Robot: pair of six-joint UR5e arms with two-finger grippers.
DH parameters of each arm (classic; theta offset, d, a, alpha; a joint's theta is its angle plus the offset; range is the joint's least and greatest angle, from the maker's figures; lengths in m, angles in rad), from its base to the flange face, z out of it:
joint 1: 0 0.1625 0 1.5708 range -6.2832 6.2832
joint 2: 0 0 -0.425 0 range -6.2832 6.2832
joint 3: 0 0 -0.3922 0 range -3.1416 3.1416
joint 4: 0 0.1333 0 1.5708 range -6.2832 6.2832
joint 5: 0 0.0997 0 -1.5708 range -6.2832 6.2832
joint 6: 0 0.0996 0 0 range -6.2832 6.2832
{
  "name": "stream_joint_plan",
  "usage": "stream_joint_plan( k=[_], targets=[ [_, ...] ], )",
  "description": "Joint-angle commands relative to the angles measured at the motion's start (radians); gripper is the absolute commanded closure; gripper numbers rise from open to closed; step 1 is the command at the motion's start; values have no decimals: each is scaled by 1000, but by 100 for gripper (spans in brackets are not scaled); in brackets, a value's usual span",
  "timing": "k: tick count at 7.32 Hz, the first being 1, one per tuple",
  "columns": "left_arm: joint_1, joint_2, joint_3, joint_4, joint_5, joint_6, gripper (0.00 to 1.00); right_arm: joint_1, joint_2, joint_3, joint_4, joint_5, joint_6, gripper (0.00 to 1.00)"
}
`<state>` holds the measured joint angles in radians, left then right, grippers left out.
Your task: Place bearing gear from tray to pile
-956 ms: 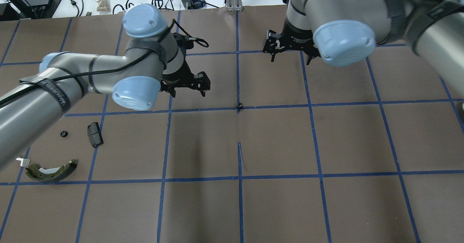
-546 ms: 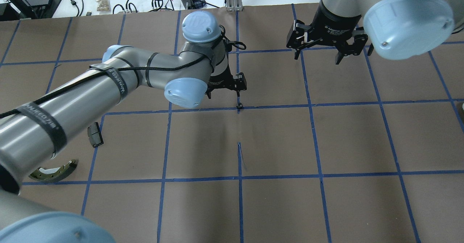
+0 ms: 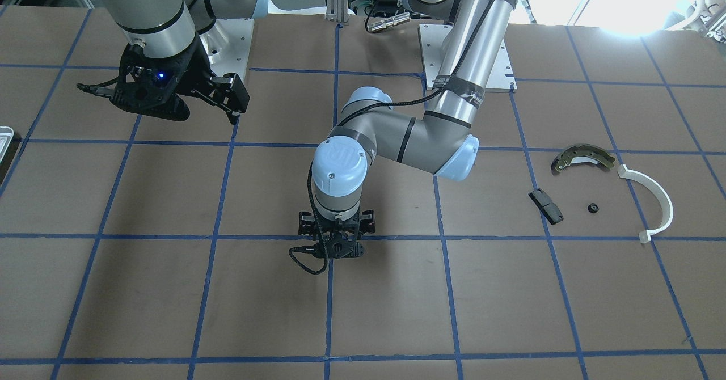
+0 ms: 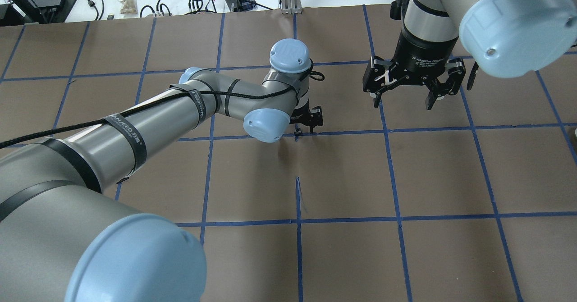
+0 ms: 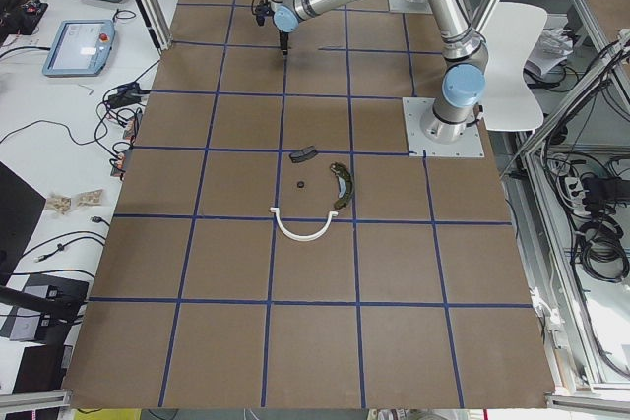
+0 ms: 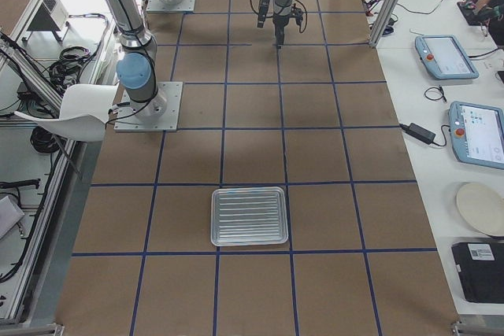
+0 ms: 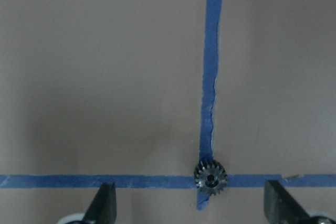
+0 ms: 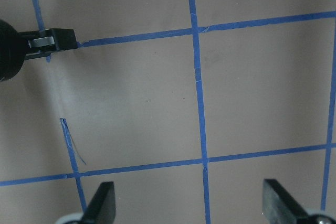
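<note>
In the front view the left claw (image 3: 336,248) hangs low over a crossing of blue tape in the middle of the table (image 3: 170,300). The pile lies well apart on the robot's left side: a brake shoe (image 3: 584,157), a white half-ring (image 3: 653,199), a black block (image 3: 546,206) and a small black part (image 3: 593,207). The right claw (image 3: 164,103) is higher and off to the other side, with a sliver of the tray (image 3: 4,135) at the view's edge. From overhead, the gear (image 4: 297,131) sits on that tape crossing just beside the left claw's body, so the left arm is much the nearer. The right claw's jaws are spread and hold nothing. The left side view shows the pile between the camera and the far-off left claw, but too small to add much. In the right side view the tray looks bare, so the gear is on the table rather than in the tray. The left wrist view settles the matter. The gear lies flat, teeth outward, between the two spread fingertips (image 7: 104,204) and slightly nearer the picture's right one. Being round, it has no long axis to line up with. A near-straight descent with a small sideways nudge looks sufficient. The right wrist view shows only bare table between its own spread tips, with the left claw at the edge.
</note>
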<state>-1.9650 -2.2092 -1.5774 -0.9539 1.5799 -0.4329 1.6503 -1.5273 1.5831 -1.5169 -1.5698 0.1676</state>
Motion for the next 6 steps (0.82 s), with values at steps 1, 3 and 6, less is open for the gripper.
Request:
stream_joint_plan(
  k=[1,3,6],
  targets=[
    [-8,3,2,0,12,8,36,-41,9,-70,-2,-4,-60,0],
    [-8,-6,4,3,12,8,60,-49,32,-94,-28,-6,7,0],
    [14,31,-4,-25,12,42,96,-49,36,-83,-110,-30,69,0]
  ],
)
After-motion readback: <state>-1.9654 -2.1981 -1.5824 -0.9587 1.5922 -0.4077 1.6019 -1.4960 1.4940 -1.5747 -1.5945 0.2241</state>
